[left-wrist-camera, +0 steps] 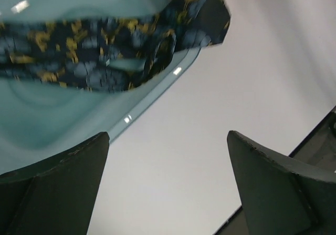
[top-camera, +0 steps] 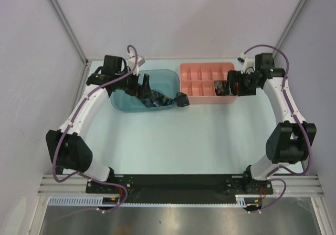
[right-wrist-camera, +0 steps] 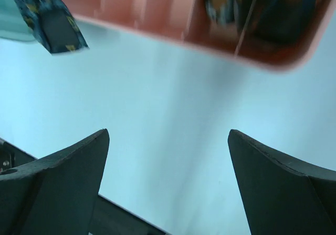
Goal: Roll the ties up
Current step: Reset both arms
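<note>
Draping over the right rim of a translucent teal tub (top-camera: 160,80), the navy tie (top-camera: 155,101) lies crumpled in soft folds inside it. Its pointed end hangs out onto the bench (top-camera: 173,140), just short of the pink tray (top-camera: 191,72). Close up, the woven cloth (left-wrist-camera: 94,56) is dark navy with dull blue blotches and yellowish specks. It sags across the tub's smooth, glossy wall (left-wrist-camera: 47,114), which has a rounded corner and catches small highlights.

The tray is rigid salmon-pink plastic, rectangular and divided by thin walls into small square compartments. A dark rolled bundle (top-camera: 219,88) sits in its near row towards the right end. From the right wrist the bundle (right-wrist-camera: 231,3) is blurred, showing only dark cloth with pale greyish flecks behind the tray's thick rounded lip (right-wrist-camera: 157,9). The navy tie's tip (right-wrist-camera: 52,19) shows at the upper left of that view, with a plain black backing.

The left jaws hang over the near rim of the tub, two matte black wedges spread wide with nothing between them. The right jaws sit at the tray's right end, just beside the bundle. They too are spread wide and empty, above the pale mint, smooth bench surface.
</note>
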Available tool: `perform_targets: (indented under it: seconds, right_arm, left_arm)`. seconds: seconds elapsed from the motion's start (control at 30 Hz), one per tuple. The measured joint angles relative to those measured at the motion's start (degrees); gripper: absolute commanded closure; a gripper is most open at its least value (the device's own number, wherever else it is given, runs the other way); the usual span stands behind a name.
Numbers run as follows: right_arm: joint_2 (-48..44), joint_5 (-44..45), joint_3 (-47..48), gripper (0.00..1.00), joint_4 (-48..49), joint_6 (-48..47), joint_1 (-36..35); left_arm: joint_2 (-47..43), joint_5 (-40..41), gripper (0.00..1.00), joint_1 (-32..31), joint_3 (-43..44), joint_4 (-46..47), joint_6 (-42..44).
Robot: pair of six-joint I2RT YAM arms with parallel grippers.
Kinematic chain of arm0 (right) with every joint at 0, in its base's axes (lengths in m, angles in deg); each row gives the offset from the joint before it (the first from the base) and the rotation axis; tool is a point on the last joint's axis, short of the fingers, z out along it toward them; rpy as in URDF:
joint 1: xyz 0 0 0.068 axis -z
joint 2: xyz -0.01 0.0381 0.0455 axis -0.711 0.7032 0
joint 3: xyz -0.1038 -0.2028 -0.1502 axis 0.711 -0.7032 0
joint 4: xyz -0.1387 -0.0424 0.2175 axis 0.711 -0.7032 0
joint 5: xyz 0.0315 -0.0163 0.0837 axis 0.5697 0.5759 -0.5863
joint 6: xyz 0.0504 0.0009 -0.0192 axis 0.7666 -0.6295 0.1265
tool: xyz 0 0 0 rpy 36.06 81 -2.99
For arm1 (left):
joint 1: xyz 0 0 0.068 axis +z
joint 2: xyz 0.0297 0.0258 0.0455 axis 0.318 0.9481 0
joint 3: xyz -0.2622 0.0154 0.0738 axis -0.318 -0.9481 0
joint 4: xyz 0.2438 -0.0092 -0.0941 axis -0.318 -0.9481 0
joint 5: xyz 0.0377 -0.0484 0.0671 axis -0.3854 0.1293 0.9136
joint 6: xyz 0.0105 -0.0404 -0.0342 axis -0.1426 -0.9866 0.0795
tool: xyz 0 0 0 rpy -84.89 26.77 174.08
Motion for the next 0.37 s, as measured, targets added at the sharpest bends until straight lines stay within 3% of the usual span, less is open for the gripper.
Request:
perform_targets:
  seconds: [0.17, 0.37]
  right_arm:
    - [-6.69, -1.14, -13.05, 0.00, 1.14, 0.00, 4.02]
    - [-12.24, -2.29, -19.78, 0.00, 2.60, 0.11, 3.85]
  left_arm:
    - [-6.40, 2.19, 0.00, 1.88, -11.30, -2.84, -0.31]
    - [-13.64, 4.50, 0.01, 1.79, -20.00, -2.67, -0.37]
